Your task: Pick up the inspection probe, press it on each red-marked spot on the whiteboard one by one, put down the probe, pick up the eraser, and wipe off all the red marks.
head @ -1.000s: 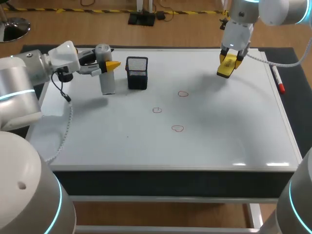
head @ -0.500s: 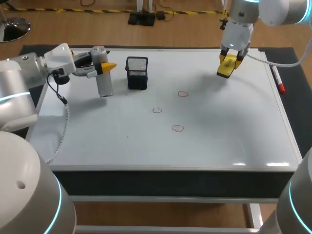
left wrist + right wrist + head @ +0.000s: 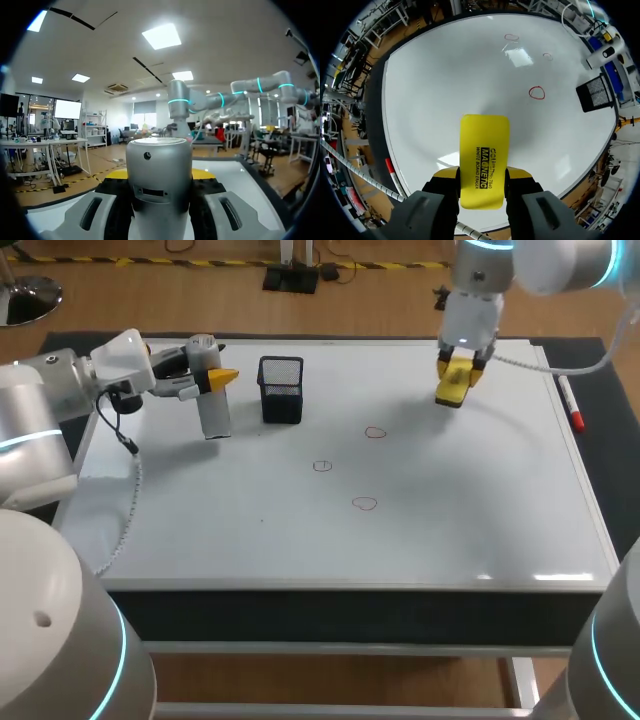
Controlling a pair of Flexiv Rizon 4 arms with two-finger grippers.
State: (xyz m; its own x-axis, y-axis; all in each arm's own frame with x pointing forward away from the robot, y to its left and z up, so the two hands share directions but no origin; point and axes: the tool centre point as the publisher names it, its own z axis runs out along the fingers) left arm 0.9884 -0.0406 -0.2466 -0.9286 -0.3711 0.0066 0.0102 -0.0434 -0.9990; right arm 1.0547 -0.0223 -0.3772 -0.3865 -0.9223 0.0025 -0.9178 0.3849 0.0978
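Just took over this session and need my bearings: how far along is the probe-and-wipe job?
Done: the eraser is picked up, gripped in the right tool above the far side of the whiteboard. In hand: the left tool holds the probe upright beside the mesh holder, not released. Left: wiping; all three red marks are unwiped. Whether they were probed cannot be seen.

Probe: silver-grey body, dark dot and dark slot on side.
Eraser: yellow, black print.
Whiteboard: white, silver frame.
Marks: three red outline loops.
Mesh cup: black.
Marker: white barrel, red end.
Left gripper, right gripper: yellow tips, grey-black housings.
Arms: white-grey, cyan rings.
Worktop: black edge.
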